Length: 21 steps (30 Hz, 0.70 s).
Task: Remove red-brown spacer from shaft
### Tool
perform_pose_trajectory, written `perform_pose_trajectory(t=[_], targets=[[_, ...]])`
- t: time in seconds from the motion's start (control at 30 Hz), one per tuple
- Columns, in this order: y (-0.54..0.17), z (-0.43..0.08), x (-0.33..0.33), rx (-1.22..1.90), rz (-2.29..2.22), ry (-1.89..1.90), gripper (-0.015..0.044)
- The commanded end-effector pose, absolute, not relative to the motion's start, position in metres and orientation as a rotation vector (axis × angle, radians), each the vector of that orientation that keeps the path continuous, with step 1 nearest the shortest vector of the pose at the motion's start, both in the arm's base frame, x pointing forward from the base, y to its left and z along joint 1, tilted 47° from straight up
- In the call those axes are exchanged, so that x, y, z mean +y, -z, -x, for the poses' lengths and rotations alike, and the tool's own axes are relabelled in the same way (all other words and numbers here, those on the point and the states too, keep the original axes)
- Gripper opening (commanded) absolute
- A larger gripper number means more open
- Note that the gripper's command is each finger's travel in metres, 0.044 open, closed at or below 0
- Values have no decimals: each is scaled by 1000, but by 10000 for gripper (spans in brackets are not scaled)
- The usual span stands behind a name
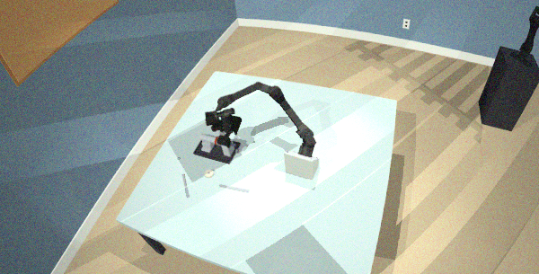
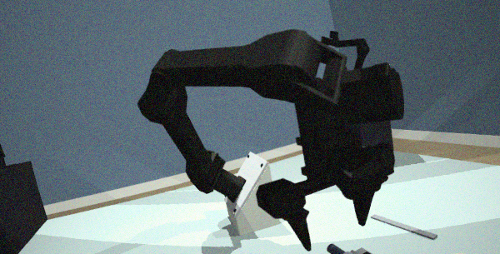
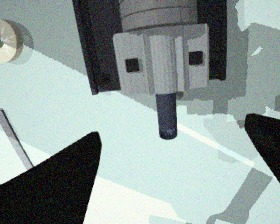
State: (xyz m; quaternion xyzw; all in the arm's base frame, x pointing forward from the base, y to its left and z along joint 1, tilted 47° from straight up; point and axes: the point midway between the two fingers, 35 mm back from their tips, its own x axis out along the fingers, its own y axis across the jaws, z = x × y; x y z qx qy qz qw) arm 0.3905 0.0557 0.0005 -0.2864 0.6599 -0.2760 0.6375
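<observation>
The dark base tray (image 1: 211, 154) (image 3: 105, 82) carries the shaft assembly. The big housing block (image 1: 207, 144) is at its left in the top view, with the red-brown spacer (image 1: 216, 140) beside it. In the wrist view, the near grey support block (image 3: 163, 62) has the dark shaft end (image 3: 167, 112) sticking out of it, and grey spacers (image 3: 158, 15) sit behind it. The shaft end (image 2: 333, 248) is at the bottom edge in the exterior view. My gripper (image 2: 336, 236) (image 3: 173, 130) is open and empty, its fingers apart on either side of the shaft end. The housing is outside the wrist view.
A tan ring (image 1: 209, 173) (image 3: 10, 42) lies on the table near the base tray. One grey bar (image 1: 185, 186) and another grey bar (image 1: 234, 189) lie beyond it. The arm's pale mounting block (image 1: 301, 165) (image 2: 254, 206) stands to the right in the top view.
</observation>
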Motion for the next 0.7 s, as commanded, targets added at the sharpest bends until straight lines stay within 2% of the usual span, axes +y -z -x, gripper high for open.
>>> perform_pose_trajectory(t=[0.0,0.67], targets=[[0,-390,55,1512,642,636,440],[13,-390,42,1512,642,636,440]])
